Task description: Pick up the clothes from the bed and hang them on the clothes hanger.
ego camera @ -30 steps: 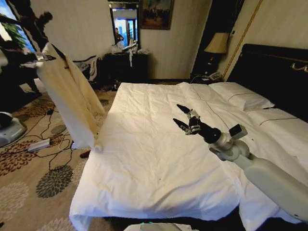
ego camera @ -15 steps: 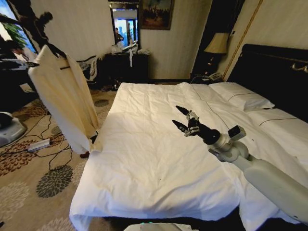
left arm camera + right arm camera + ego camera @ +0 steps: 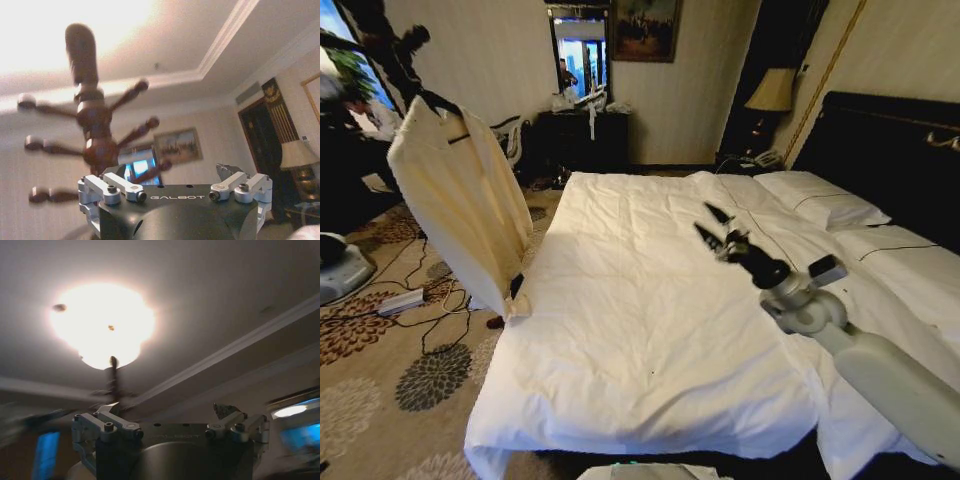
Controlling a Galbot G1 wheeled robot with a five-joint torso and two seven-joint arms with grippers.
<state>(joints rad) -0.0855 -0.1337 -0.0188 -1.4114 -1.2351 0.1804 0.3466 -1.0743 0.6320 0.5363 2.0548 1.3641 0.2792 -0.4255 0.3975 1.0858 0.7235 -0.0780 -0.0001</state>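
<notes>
One word I can read: "GALBOT", on my left gripper (image 3: 175, 197), jaws spread wide below a wooden coat stand (image 3: 92, 125). My right gripper (image 3: 718, 230) hovers over the wide white bed (image 3: 640, 330), jaws wide, empty. Beside the bed's left edge hangs the pale cream-yellow garment (image 3: 460, 210).

The right arm (image 3: 880, 375) is smooth pale grey with a rounded white wrist joint. Its right gripper (image 3: 716, 226) has 2 slim black fingers on silver links; "GALBOT" marks the black wrist housing.
</notes>
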